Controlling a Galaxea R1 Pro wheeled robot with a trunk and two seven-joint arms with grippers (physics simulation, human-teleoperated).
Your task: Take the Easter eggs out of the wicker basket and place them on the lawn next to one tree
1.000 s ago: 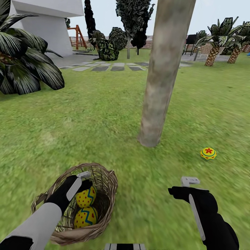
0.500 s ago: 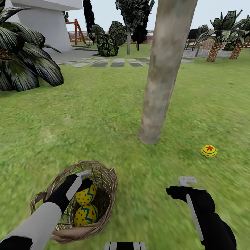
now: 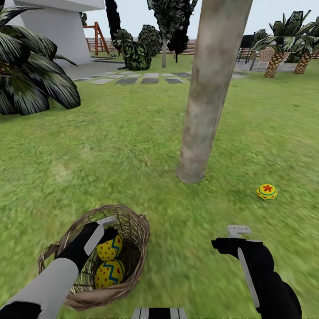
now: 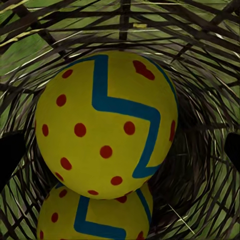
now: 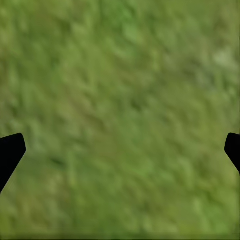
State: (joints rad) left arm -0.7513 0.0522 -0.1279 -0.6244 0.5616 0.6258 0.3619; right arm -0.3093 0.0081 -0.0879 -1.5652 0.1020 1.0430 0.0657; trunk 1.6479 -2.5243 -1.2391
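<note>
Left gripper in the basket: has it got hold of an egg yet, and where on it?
Nothing is held yet. The left gripper is open, its fingertips wide of the upper egg on both sides. The right gripper is open over the lawn.

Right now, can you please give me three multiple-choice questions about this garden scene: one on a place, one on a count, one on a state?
1. Where does the egg on the grass lie?
A. right of the tree trunk
B. on the stepping stones
C. under the palm

2. How many eggs show in the wicker basket?
A. none
B. two
C. three

3. How do the jaws of the left gripper stand?
A. shut on an egg
B. open, either side of the upper egg
C. shut on the rim

Key: 1 A, it rests on the lawn beside the trunk's base; 2 B, the upper egg and the lower egg; 3 B, the fingertips stand clear of the egg.
</note>
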